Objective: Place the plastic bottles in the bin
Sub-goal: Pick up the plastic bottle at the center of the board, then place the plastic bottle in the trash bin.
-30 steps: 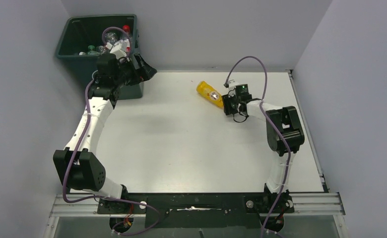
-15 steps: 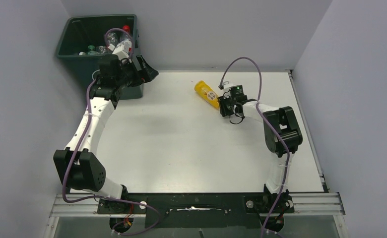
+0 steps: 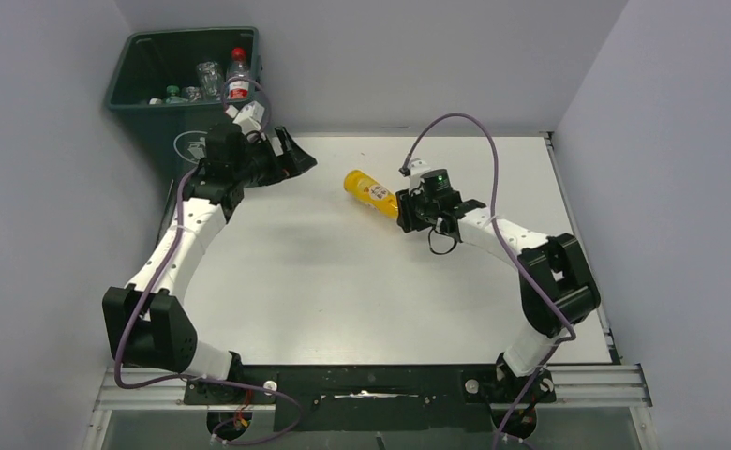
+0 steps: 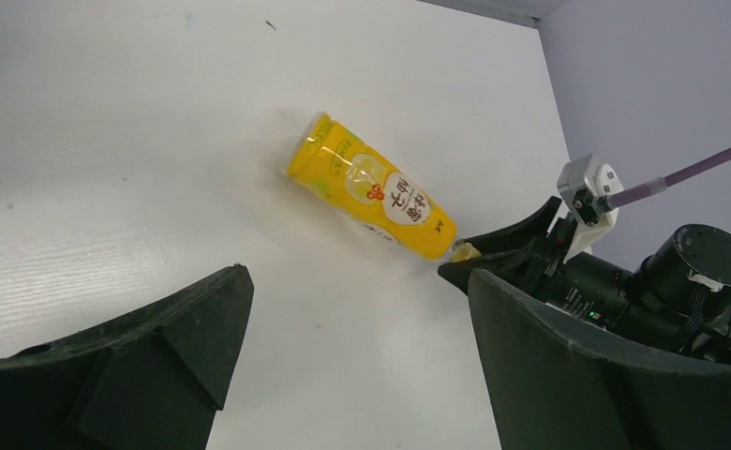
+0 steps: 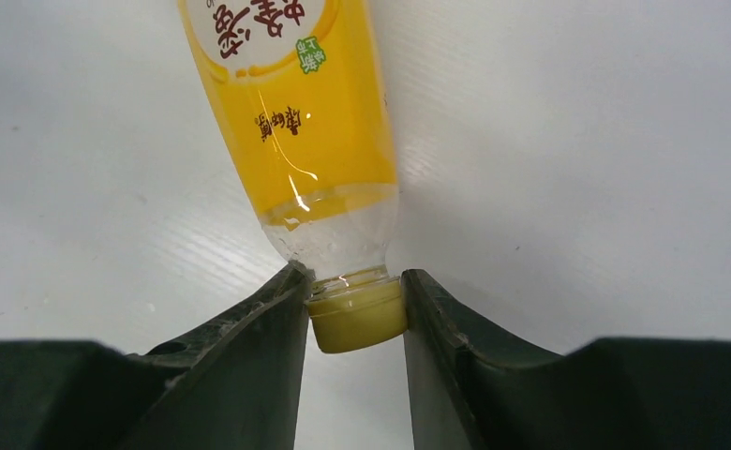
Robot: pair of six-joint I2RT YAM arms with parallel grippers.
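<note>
Right claw (image 5: 355, 300): shut tight on the cap (image 5: 357, 321) of the yellow bottle (image 3: 371, 192), one finger on each side at the neck.
Yellow bottle: over the white table (image 3: 343, 300), well to the right of the bin (image 3: 141, 112). I can't tell whether it rests on the surface or hangs just clear of it.
Long axis: slanted, with the base end pointing toward the bin and the cap end away from it, buried in the right claw.
Left claw (image 3: 291, 159): jaws spread wide with nothing in them. It sits just off the bin's front right corner, between the bin and the bottle, mouth turned toward the bottle's base.
Bin contents: several clear bottles (image 3: 214, 80) already lie inside, and a red-capped one stands upright.
Nearer arm: the left is much closer to the bin, while the right is stretched far across.
Likely next: either carry the bottle base-first to the bin or hand it to the waiting left claw.
Risk: with only the cap pinched, the long body could swing or slip.
</note>
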